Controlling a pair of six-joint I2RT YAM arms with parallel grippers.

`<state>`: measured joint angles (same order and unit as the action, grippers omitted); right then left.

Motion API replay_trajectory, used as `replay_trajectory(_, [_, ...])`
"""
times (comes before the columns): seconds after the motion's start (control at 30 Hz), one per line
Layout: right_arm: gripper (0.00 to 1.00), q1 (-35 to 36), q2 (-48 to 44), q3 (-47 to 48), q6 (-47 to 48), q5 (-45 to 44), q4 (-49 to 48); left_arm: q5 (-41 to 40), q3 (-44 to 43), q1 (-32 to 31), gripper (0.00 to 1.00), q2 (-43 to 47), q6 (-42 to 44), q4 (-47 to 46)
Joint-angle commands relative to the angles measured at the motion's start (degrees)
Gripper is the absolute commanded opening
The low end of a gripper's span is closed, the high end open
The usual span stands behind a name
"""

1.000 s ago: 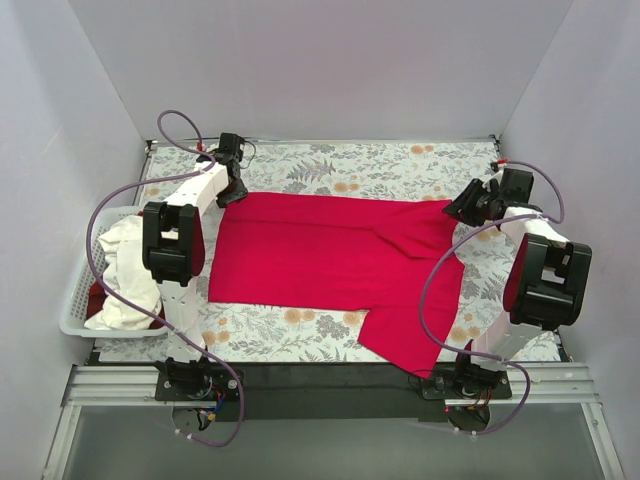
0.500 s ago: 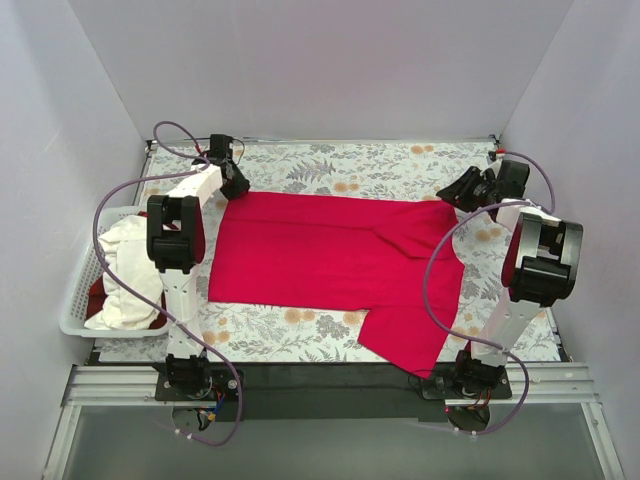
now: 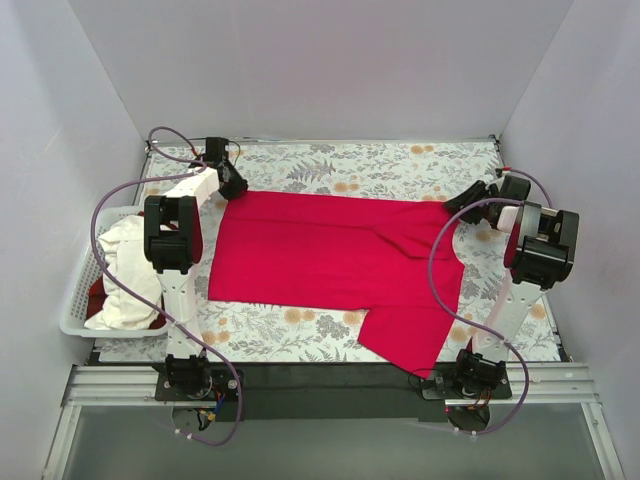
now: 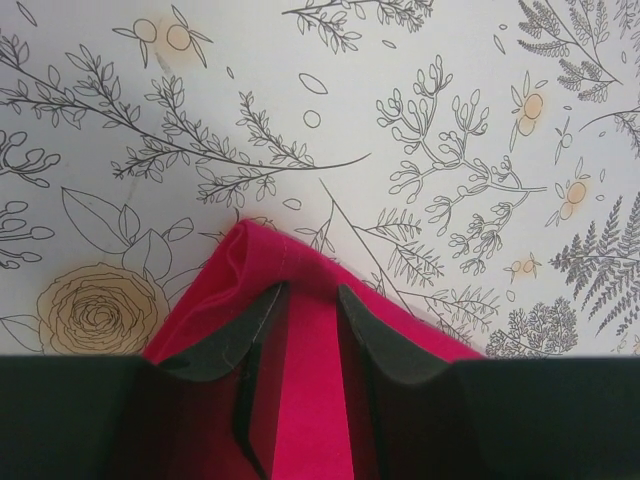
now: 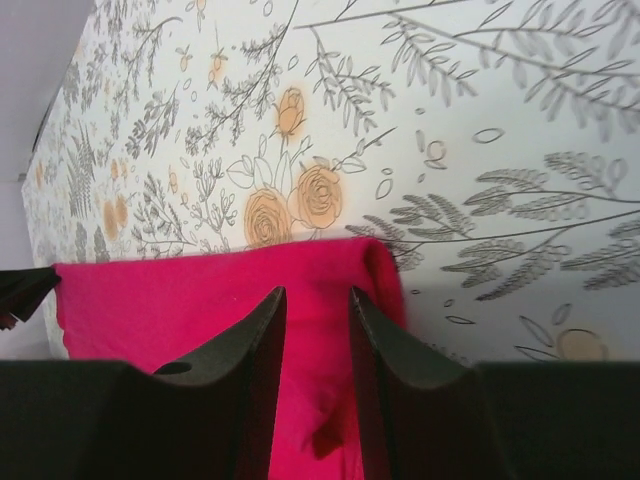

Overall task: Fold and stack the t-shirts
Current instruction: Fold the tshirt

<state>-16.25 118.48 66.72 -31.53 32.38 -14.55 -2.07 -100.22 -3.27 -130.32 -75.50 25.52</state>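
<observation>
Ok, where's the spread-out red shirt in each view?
Top: red shirt flat across the middle.
Left wrist: one corner, bottom centre, at the left gripper.
Right wrist: a corner, lower left, at the right gripper.
Shared landmark: floral cloth beneath it.

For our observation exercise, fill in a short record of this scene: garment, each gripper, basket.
Garment: red t-shirt spread flat on the floral cloth
Left gripper: astride the shirt's far left corner; grip unclear
Right gripper: astride the far right corner; grip unclear
Basket: white garment heaped over something red, at the left edge
</observation>
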Motion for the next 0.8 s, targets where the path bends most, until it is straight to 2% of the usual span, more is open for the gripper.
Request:
replay_trajectory(0.0, [0.39, -2.64, -0.70, -1.15, 1.38, -1.80, -3.21, -2.94, 2.05, 1.25, 0.25, -1.16, 0.45, 4.70])
replay_trajectory(0.13, [0.39, -2.73, -2.98, -1.59, 2.87, -0.57, -2.51, -2.95, 2.23, 1.33, 0.26, 0.06, 0.53, 5.51])
replay_trajectory(0.27, [0.40, -2.38, -8.24, -2.82, 4.01, 0.40, -0.84, -1.19, 1.97, 1.33, 0.35, 3.05, 0.53, 5.42])
replay_trajectory(0.3, [0.41, -1.86, -9.39, -3.00, 4.63, 0.14, -0.14, -0.49, 1.62, 1.33, 0.41, 3.58, 0.62, 5.42])
replay_trajectory(0.4, [0.43, 0.42, -14.75, -3.35, 8.75, -2.23, 5.13, 1.09, 0.47, 0.98, 0.48, 6.04, 1.15, 5.60])
replay_trajectory(0.63, [0.43, 11.84, -27.76, -7.20, 20.09, -18.72, 18.75, 1.72, -0.76, -2.70, 0.54, 14.56, 2.64, 7.09])
replay_trajectory(0.77, [0.44, 21.42, -34.79, -11.87, 24.40, -27.62, 22.63, -0.92, 5.80, -5.52, 0.54, 22.11, 4.22, 7.61])
